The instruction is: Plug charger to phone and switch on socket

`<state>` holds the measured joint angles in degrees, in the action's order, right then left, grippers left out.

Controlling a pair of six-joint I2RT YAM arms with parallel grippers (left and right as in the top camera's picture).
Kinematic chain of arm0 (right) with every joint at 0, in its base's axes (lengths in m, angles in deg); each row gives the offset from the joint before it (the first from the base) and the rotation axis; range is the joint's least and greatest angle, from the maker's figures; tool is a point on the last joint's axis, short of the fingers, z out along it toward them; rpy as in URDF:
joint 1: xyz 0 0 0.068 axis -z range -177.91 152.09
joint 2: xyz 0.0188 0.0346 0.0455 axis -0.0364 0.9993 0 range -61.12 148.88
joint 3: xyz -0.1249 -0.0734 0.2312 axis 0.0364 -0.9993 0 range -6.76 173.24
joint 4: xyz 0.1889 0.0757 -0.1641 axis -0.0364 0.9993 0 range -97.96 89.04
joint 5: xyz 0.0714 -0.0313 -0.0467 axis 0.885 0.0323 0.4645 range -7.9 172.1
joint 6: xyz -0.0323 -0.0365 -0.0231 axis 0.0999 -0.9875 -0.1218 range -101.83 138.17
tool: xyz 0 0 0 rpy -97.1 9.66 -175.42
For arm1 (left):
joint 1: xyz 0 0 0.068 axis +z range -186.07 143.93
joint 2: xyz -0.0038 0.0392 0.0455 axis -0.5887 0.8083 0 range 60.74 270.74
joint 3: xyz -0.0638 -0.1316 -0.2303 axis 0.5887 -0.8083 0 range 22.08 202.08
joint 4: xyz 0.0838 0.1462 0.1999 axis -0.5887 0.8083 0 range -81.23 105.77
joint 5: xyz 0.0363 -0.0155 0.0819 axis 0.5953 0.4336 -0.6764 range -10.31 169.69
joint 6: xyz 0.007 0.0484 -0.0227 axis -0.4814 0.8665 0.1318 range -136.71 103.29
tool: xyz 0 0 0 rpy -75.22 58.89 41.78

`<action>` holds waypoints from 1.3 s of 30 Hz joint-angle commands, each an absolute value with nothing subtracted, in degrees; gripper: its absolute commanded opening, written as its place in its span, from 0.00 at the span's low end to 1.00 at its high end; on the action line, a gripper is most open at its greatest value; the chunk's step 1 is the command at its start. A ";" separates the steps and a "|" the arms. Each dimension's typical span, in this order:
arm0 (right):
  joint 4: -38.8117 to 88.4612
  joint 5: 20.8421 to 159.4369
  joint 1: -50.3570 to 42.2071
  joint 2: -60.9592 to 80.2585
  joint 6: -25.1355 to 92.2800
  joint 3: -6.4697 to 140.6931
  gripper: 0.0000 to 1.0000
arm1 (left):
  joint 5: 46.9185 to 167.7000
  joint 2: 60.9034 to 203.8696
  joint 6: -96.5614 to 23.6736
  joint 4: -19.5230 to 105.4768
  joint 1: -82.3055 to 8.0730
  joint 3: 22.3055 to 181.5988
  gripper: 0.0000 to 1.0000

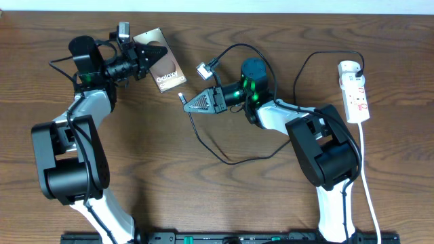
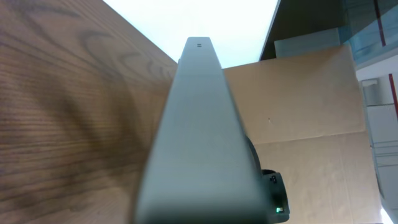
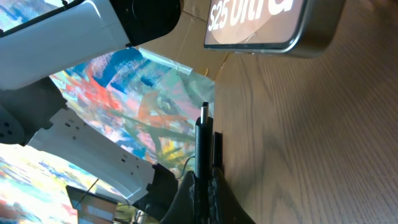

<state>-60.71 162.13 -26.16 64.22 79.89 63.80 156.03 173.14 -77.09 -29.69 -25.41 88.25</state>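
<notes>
Phone clamped in left gripper, right gripper clamped on charger, tip apart from phone

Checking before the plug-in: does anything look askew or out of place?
The phone is not lying square: the left gripper clamps the middle in its jaws, holding it slanted across the table. The charger tip, in the right gripper, points toward it but stands apart. Nothing looks spilled or damaged.
</notes>
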 commanded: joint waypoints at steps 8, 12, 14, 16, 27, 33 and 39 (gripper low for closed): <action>-59.82 160.44 -26.29 64.81 80.26 64.70 0.01 | 156.99 173.03 -78.33 -30.43 -26.37 89.28 0.07; -59.82 160.44 -26.23 64.81 80.26 64.70 0.01 | 156.99 173.03 -78.33 -31.30 -27.01 89.28 0.07; -59.82 160.44 -26.25 64.81 80.24 64.70 0.01 | 157.03 173.05 -78.31 -31.26 -27.01 89.28 0.07; -59.84 160.40 -26.25 64.81 80.24 64.70 0.01 | 157.47 173.03 -78.31 -31.24 -27.01 89.28 0.07; -59.82 160.20 -25.09 64.81 79.87 64.70 0.01 | 158.74 173.03 -78.31 -31.24 -27.01 89.28 0.07; -59.82 160.03 -24.98 64.81 79.84 64.70 0.01 | 159.00 173.03 -78.31 -31.26 -27.01 89.28 0.07; -59.84 159.94 -25.00 64.81 79.84 64.70 0.01 | 159.61 173.05 -78.31 -31.26 -27.01 89.28 0.07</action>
<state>-59.71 160.27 -25.13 64.22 79.87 63.80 157.80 173.16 -78.20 -30.50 -27.14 88.25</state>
